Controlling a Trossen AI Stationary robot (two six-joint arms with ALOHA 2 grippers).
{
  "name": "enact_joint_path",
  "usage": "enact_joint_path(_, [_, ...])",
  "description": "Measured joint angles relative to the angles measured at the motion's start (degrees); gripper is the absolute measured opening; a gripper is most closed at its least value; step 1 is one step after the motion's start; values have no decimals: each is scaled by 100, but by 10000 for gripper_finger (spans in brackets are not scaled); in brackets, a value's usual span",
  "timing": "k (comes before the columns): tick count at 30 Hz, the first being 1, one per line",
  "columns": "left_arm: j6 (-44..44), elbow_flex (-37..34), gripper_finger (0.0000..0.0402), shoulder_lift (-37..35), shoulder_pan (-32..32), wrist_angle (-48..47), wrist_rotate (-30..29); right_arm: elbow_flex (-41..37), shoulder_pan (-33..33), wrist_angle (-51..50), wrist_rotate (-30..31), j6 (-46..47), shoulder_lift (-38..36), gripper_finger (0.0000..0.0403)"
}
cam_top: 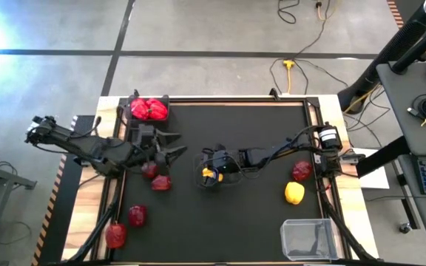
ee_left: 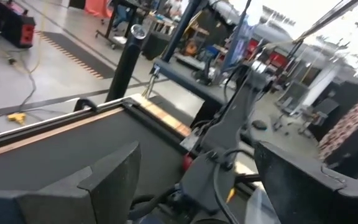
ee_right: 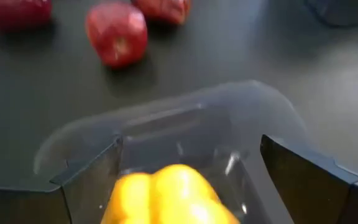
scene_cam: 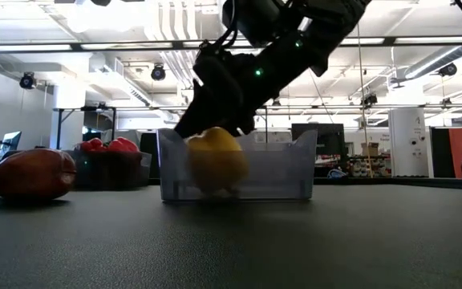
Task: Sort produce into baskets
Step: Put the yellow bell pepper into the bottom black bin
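Observation:
My right gripper [cam_top: 211,167] is open over a clear tub [scene_cam: 295,164] in the middle of the table. A yellow pepper [ee_right: 160,196] sits between its spread fingers, inside the tub's walls [ee_right: 166,112]; in the low view the yellow pepper [scene_cam: 215,160] shows just under the fingertips. My left gripper [cam_top: 174,146] is open and empty above the mat, beside two dark red apples [cam_top: 149,169] [cam_top: 161,182]. A dark grey tub [cam_top: 134,118] at the far left holds red peppers [cam_top: 148,108]. My right gripper comes down from above with a finger on either side of the yellow pepper. A gap shows between the pepper and one finger [ee_right: 303,180]. I cannot tell whether the other finger [ee_right: 92,183] touches it.
A second yellow pepper [cam_top: 294,193] and a dark red apple [cam_top: 302,171] lie at the right. Two red pieces [cam_top: 137,215] [cam_top: 115,235] lie at the near left. A second clear tub [cam_top: 307,238] stands at the near right corner.

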Motion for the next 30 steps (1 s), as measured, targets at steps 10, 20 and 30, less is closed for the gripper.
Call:
enact_joint_path(10, [-60, 0, 295, 141, 200, -174, 13, 1087, 34, -2712, -9, -229, -522, 373])
enact_joint_path(20, [732, 0, 295, -61, 1170, -349, 1123, 1740, 204, -6245, 36, 835, -1787, 373])
enact_joint_path(30, [1714, 0, 295, 634, 1749, -277, 2230, 989, 779, -8715, -2112, 4264, -2582, 373])
